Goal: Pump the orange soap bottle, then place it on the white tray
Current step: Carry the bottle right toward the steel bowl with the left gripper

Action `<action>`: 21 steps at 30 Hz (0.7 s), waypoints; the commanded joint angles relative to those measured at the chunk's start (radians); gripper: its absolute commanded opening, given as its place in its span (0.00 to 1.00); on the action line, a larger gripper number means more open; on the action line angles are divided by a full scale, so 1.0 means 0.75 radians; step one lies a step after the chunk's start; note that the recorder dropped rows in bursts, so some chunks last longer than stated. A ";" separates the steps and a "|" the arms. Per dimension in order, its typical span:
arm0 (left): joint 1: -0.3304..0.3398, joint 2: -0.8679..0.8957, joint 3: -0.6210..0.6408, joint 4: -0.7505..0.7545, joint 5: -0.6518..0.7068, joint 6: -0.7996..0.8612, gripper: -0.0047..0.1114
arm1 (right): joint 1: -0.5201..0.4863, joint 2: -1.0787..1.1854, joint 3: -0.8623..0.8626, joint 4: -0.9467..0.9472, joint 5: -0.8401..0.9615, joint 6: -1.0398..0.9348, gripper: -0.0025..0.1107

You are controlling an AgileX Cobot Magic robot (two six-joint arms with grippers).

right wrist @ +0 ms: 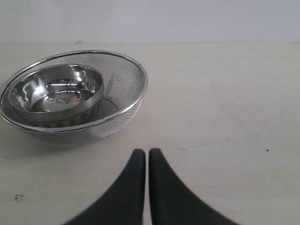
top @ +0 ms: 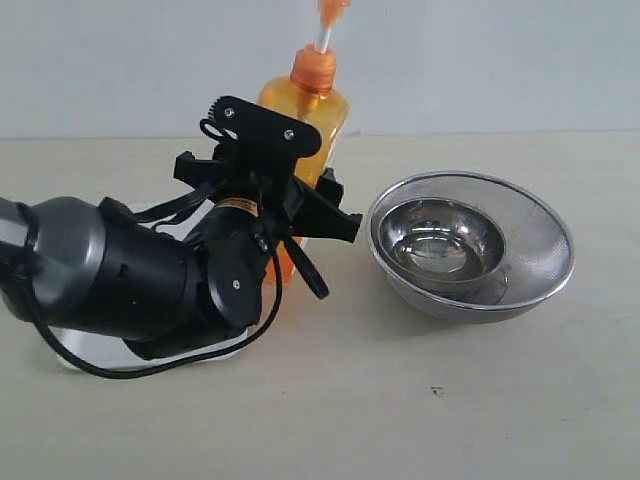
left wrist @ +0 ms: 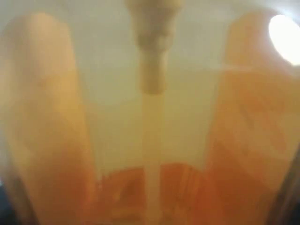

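Tray (top: 92, 352) and bottle (top: 322, 118) base behind left arm (top: 120, 270)

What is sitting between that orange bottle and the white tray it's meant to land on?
Nothing visible. The orange soap bottle is held tilted in the left gripper, right by the white tray, whose edge shows under the left arm; the arm hides the bottle's base. The steel mesh bowl sits off to the right, apart.

Beige tabletop (top: 450, 400) carries a steel mesh bowl (top: 540, 250) at right and a white tray (top: 72, 355) at left, apart.
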 commanded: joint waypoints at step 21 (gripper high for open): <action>-0.039 0.159 -0.171 0.013 -0.203 0.139 0.08 | -0.002 -0.006 -0.001 -0.004 -0.014 -0.004 0.02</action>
